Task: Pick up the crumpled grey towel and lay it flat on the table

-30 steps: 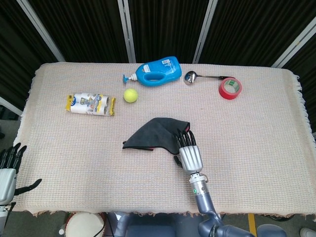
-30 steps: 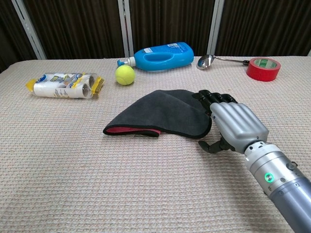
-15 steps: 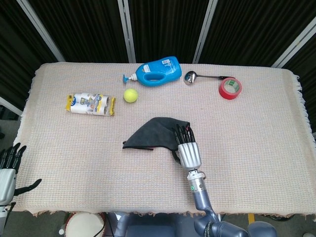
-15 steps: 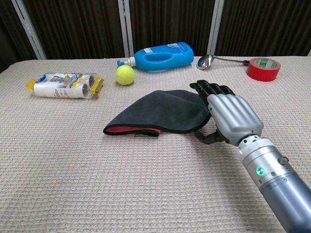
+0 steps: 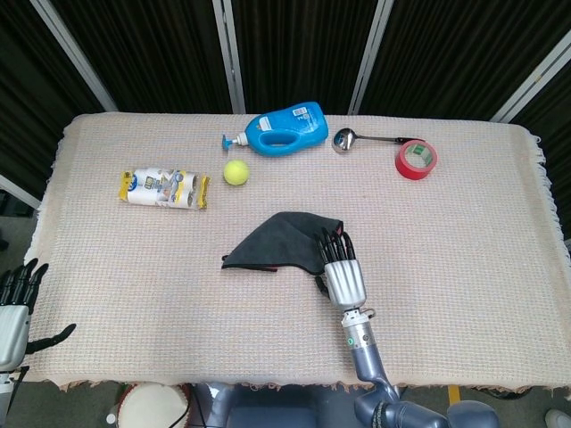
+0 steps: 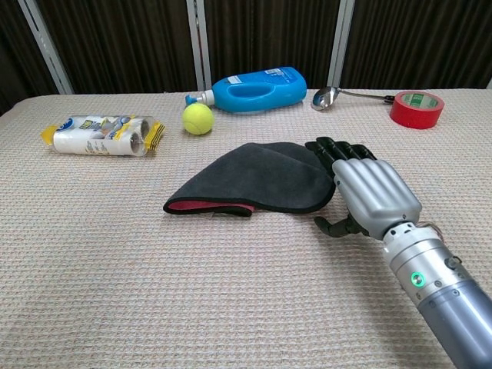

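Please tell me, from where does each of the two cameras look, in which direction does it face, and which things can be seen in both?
Head view: high above the near edge, facing down on the whole table; shows the right hand at the grey towel and the left hand off the corner.
Chest view: low at the near edge, facing across; shows only the right hand.
Shared: towel, right hand, blue bottle, tennis ball.

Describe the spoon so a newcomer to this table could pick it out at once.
Look along the far edge of the table, right of the blue bottle. The spoon lies between that bottle and the red tape roll, with its handle pointing toward the tape. It is the only shiny metal thing there.
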